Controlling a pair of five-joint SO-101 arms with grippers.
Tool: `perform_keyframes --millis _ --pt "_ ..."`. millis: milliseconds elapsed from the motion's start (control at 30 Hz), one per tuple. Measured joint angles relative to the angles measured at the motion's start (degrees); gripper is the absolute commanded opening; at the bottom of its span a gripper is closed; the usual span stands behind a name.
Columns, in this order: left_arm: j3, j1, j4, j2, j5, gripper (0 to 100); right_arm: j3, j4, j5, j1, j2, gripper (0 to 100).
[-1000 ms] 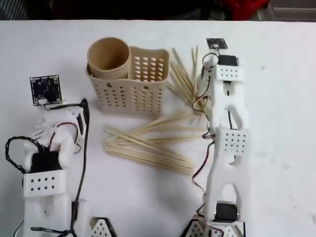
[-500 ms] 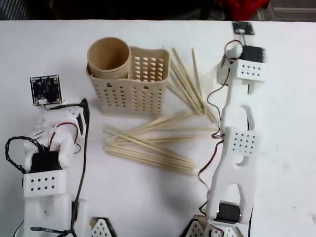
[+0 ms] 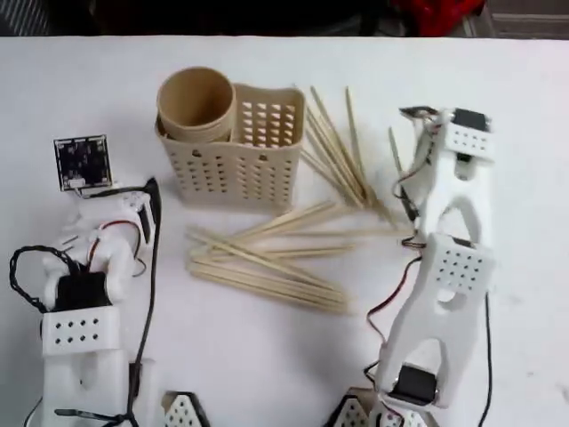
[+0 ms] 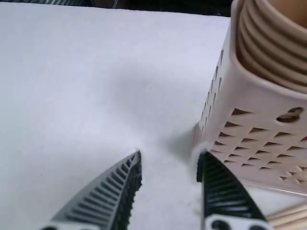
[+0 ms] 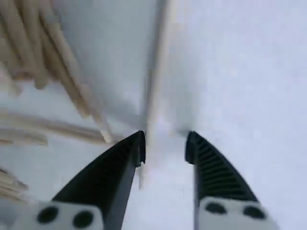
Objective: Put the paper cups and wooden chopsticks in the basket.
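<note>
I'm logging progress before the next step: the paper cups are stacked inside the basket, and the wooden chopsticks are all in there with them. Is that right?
Not quite. The paper cups are stacked inside the basket, but the wooden chopsticks are not in it. The high view shows them lying loose on the table, in front of the basket and beside it.

White perforated arms (image 3: 442,267), black servos (image 3: 82,291), red-black cables (image 3: 389,295).

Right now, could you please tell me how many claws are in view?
2. The left claw is open just beside the basket. The right claw is open, with a single chopstick by one fingertip, apart from the piles.
</note>
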Motion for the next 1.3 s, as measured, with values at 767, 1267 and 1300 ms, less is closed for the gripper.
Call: perform_keyframes --millis 767,1267,1300 --pt "1.1 1.1 0.0 0.0 0.0 20 47.4 -31.5 5.3 -6.9 -50.0 19.6" --pt "1.1 1.1 0.0 0.0 0.0 20 13.5 -30.7 0.2 -9.1 -5.3 24.3" --pt "1.1 1.1 0.0 0.0 0.0 20 10.4 -29.0 0.2 -8.7 -3.1 22.1"
